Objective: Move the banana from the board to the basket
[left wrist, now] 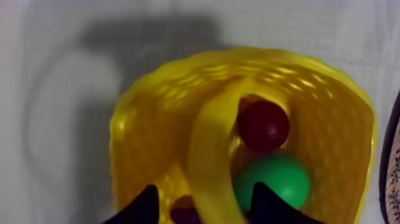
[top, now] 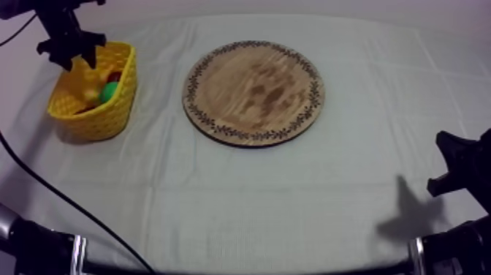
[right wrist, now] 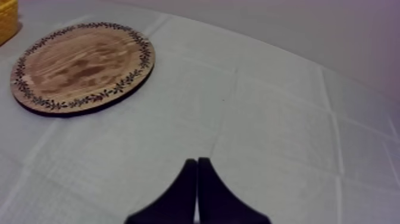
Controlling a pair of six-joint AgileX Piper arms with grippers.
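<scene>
Spread wide, the jaws of my left gripper (left wrist: 204, 188) hang over the yellow basket (left wrist: 333, 113) — the banana (left wrist: 208, 149) lies inside it, beside a small red fruit (left wrist: 263, 125). Dropping looks done; next, lift straight up. My right gripper (right wrist: 197, 164) rests, jaws pressed together.

Basket (top: 109, 110) at the left of the worktop (top: 292, 197), board (top: 253, 91) at its middle, well apart from the basket, banana (left wrist: 211, 161) inside the basket beside other toy fruit (left wrist: 263, 125), left gripper (top: 77, 58) above the basket, right gripper (right wrist: 197, 162) low at the right
</scene>
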